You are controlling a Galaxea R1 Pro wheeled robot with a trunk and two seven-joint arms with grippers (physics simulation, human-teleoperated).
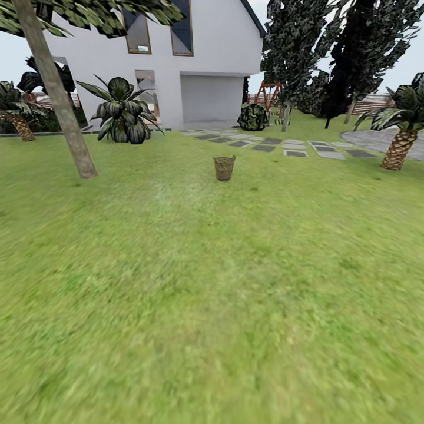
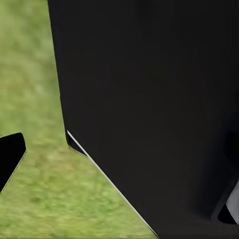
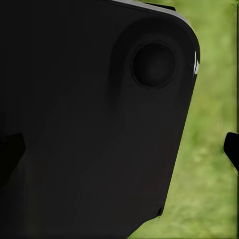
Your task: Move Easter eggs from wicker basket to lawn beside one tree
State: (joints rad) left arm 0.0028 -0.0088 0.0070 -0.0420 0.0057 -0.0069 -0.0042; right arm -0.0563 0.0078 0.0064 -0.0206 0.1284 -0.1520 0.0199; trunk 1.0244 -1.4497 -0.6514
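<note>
One wicker basket (image 1: 224, 168) is seen far off on the lawn (image 1: 212, 306); eggs, judged light and slippery, unseen; gripper states cannot be told.

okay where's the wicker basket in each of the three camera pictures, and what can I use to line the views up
Head view: the wicker basket stands on the lawn just above the picture's centre, right of the pale leaning tree.
Left wrist view: not in it; a dark robot part and grass.
Right wrist view: not in it; a dark robot part and grass.
Shared landmark: the green lawn.
</note>
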